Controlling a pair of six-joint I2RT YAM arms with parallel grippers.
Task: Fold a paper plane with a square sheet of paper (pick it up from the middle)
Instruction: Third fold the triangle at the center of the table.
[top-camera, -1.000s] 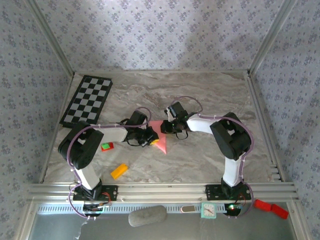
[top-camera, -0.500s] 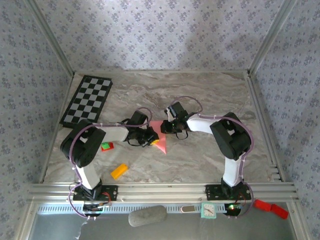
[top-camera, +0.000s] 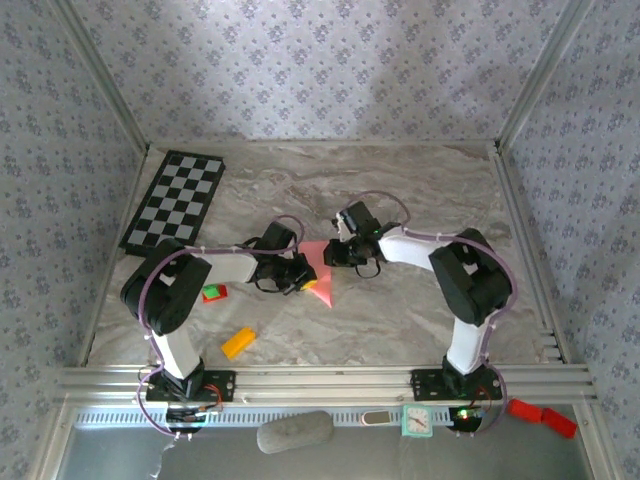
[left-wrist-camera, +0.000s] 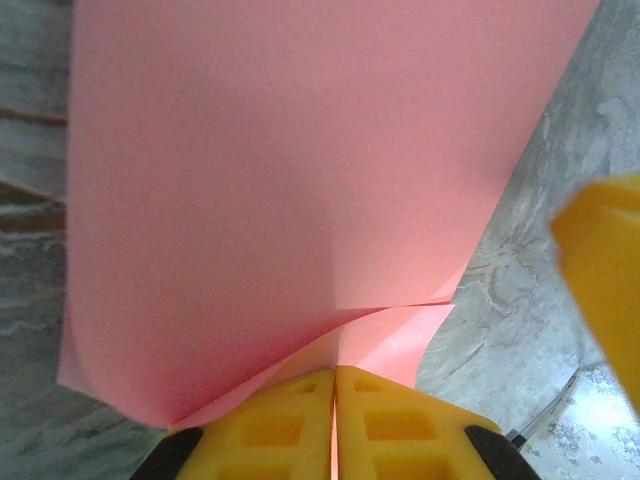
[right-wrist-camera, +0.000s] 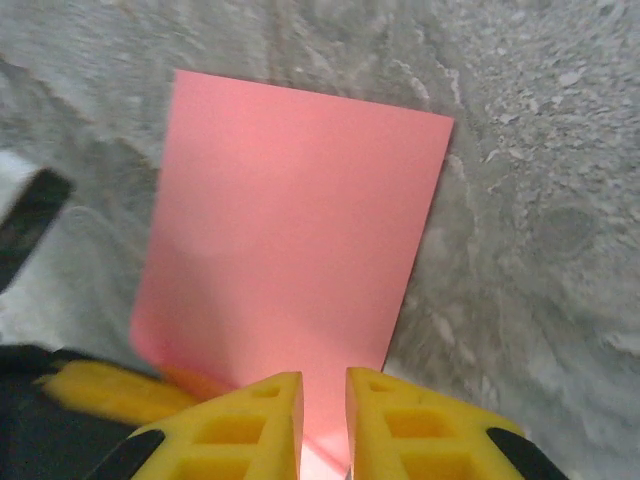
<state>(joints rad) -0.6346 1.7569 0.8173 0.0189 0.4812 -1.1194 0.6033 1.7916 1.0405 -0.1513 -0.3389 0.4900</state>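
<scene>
While the left jaws were clamped shut on the folded pink paper (left-wrist-camera: 280, 180), the right jaws were still part open at its opposite edge.

Paper (right-wrist-camera: 290, 220): pink, lying flat on the marble table (right-wrist-camera: 540, 200), straight edges. Right gripper (right-wrist-camera: 325, 385): yellow fingers nearly together, the paper's near edge in the narrow gap between them. Another yellow finger (right-wrist-camera: 95, 388) meets the paper's lower-left corner.
</scene>
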